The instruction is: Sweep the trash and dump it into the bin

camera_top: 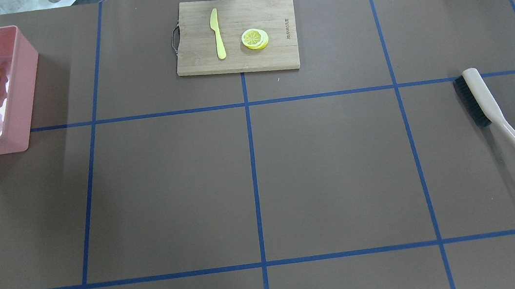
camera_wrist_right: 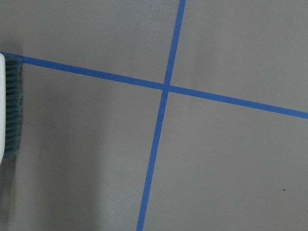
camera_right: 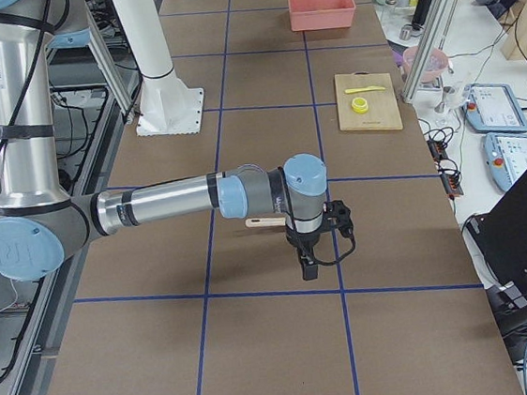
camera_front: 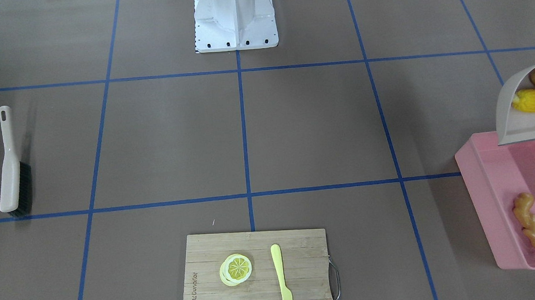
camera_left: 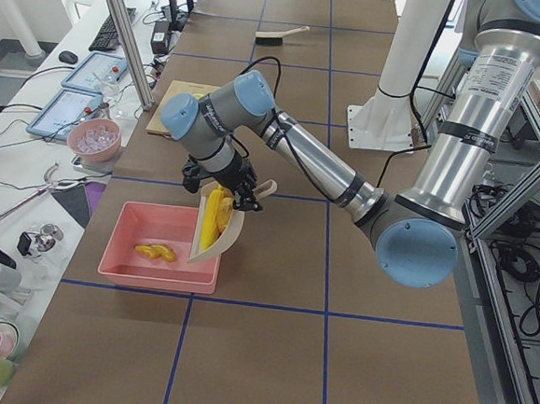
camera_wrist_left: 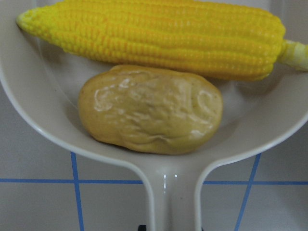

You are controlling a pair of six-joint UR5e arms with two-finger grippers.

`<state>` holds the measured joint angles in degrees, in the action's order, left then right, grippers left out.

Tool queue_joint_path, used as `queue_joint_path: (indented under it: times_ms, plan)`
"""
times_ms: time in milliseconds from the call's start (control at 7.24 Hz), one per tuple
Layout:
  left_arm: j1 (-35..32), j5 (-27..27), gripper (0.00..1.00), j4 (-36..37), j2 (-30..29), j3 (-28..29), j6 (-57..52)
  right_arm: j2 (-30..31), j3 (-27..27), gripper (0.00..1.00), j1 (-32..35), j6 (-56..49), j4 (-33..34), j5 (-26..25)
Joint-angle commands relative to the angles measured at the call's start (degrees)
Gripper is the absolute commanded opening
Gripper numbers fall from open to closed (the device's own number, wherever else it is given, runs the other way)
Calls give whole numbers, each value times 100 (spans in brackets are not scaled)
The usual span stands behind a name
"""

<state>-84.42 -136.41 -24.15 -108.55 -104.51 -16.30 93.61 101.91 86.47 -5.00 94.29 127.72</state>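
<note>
At the near end of the tabletop the left gripper was clamped on the handle of the dustpan, held with its lip over the bin. Only half a dump so far: the ginger root lay in the bin, but the potato and corn cob sat touching in the pan, so I'd say the next move called for a steeper tilt or a shake! Far down the tabletop the brush lay flat with the right gripper hovering by it, its jaws wide open.

Brush, cutting board, knife, lemon slice
</note>
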Motion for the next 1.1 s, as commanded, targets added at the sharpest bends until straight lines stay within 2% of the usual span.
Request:
queue_joint_path:
  times_ms: [0,138,414,690,966]
  plan:
    - [-179,176,0,24,-367,762,-389,52,39,100,2,8,1,16]
    - [-232,185,0,16,-630,1192,-557,52,30,100,2,17,1,51]
    - [-242,247,0,42,-974,1512,-647,52,39,100,2,17,1,42]
    - [-242,300,0,286,-1360,2064,-699,52,39,100,2,43,1,-10]
    - [-250,430,0,533,-1624,2731,-1269,52,22,100,2,52,1,-11]
